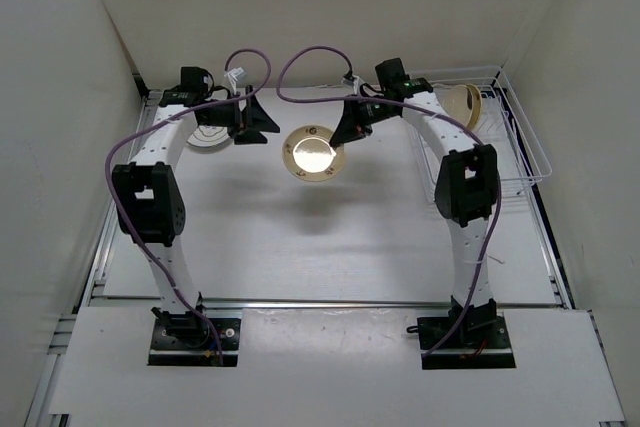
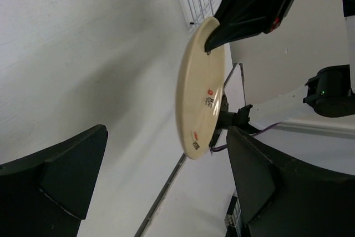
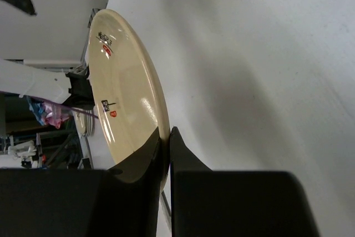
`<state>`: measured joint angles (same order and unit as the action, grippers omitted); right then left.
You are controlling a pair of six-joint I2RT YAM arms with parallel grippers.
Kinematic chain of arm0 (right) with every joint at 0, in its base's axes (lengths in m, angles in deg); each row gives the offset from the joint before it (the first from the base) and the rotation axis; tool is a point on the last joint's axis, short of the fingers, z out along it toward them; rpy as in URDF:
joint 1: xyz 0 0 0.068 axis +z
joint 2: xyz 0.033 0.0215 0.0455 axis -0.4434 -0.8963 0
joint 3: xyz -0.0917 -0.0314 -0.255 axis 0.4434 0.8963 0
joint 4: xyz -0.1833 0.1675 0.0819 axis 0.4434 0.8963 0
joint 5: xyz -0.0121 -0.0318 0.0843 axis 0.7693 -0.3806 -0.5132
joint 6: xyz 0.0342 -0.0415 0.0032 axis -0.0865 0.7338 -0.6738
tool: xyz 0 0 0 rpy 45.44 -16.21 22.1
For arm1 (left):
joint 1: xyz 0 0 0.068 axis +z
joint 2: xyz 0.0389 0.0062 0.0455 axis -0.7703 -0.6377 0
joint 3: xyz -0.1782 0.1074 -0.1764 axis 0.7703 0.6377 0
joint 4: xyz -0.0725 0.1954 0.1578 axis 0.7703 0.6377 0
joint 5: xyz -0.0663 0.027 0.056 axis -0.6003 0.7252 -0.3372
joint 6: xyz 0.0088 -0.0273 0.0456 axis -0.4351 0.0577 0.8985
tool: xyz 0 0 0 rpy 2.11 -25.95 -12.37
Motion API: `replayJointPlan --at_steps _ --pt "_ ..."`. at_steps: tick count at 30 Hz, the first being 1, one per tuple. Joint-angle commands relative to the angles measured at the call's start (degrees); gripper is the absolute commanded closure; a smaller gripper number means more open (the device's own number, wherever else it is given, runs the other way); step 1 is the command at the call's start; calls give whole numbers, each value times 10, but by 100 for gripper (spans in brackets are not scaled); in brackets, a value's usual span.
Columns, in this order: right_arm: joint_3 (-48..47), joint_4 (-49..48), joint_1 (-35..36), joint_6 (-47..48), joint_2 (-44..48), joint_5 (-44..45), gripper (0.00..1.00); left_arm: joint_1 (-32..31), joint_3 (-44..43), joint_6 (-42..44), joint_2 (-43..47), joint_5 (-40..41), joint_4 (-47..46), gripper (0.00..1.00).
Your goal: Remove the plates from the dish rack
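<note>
Just to the left of the left pincer (image 1: 262,123), a white plate with dark rings (image 1: 205,137) lies flat on the table (image 1: 300,247). The left arm hides part of it. The left pincer is wide open and holds nothing. Its two black fingers (image 2: 66,176) stand far apart.

Just to the right of the left pincer, in the gap between the two pincers, is a tan-yellow plate (image 1: 313,154). It does not touch the left pincer. The right pincer (image 1: 342,135) is clenched on the rim of this plate, on the side nearest to it, and holds the plate up off the table. A soft shadow (image 1: 320,219) lies on the table below.

Well to the right of the right pincer stands the white wire dish rack (image 1: 522,152). A second tan-yellow plate (image 1: 463,102) stands on edge at the far end of it. The right arm (image 1: 465,182) is in the way and covers part of the rack.

The top view shows the held plate as a full round shape. The left wrist view shows it from the side, thin, with small red and black marks (image 2: 209,97) on it and rack bars behind. The right wrist view shows the grip up close: both fingers are shut tight on the rim.
</note>
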<state>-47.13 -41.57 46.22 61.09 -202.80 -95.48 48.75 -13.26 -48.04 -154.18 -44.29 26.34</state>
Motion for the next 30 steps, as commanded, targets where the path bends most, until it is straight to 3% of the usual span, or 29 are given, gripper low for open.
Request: replayJointPlan --at_steps 1,7,13,19,26,27,28,29,30 --pt "-44 -34 4 -25 -6 9 100 -21 -4 1 4 -26 -13 1" --pt "-64 -51 9 -58 -34 26 100 -44 -9 1 -8 -21 -13 4" --pt "-87 -62 9 -68 -46 32 100 -55 -9 1 -18 -15 -13 17" --pt "-99 -67 9 -74 -51 43 100 -68 -15 6 -24 -3 -13 60" --pt "-99 -67 4 -74 -51 48 99 -80 -15 24 -24 3 -13 87" --pt "-104 -67 4 -74 -46 48 91 -80 -21 24 -24 3 -13 90" --pt "-109 -58 4 -65 -40 62 75 -80 -21 24 -24 22 -13 90" --pt "-109 -50 -3 -58 -34 74 44 -80 -28 24 -24 31 -19 90" --pt "-116 -43 -12 -42 -27 102 34 -80 -33 24 -24 42 -20 90"
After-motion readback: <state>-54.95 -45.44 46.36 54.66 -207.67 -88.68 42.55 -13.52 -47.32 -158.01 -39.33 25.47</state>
